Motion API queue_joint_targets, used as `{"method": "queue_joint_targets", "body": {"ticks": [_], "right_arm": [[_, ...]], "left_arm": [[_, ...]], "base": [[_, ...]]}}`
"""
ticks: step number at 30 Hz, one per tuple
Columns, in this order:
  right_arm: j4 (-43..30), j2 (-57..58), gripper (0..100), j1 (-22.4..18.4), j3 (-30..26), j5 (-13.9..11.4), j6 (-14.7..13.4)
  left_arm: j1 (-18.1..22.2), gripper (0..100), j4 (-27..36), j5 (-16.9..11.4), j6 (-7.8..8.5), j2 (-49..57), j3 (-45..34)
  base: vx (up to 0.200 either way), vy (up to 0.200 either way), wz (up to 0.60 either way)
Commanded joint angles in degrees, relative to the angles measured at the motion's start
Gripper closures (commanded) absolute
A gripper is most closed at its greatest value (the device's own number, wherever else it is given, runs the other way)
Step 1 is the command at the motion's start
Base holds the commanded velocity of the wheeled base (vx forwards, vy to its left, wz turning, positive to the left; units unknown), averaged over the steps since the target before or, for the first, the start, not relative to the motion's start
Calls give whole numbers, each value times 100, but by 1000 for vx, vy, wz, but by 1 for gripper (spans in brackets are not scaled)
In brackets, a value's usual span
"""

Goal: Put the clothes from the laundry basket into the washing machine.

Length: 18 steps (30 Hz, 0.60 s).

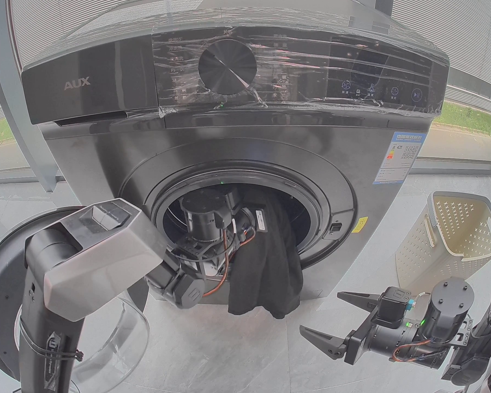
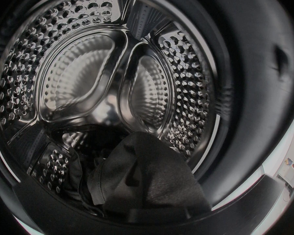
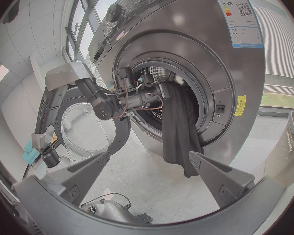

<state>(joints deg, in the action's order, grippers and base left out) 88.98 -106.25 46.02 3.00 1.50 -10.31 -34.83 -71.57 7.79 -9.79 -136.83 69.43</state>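
With most of the black fabric garment [image 1: 267, 268] hanging outside the grey metal washing machine [image 1: 311, 154] below the left gripper [image 1: 255, 219], whose grip I cannot tell, its weight could drag it out.

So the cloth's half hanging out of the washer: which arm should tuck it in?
Probably right: its open claw is free near the cloth's dangling end; the left arm is inside the drum, past it.
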Motion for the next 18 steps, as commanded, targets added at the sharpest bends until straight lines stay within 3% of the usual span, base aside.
{"method": "queue_joint_targets", "body": {"ticks": [1,13,18], "right_arm": [[5,52,0,-49,-36,-1,3],[5,34,0,-40,-115,-9,-6],[5,-1,0,-40,-115,-9,-6]], "left_arm": [[231,100,803,179,-5,-854,1618],[389,100,890,179,12,-1593,2514],[556,100,1110,249,12,-1795,3297]], "base": [[0,0,0],[0,0,0],[0,0,0]]}}
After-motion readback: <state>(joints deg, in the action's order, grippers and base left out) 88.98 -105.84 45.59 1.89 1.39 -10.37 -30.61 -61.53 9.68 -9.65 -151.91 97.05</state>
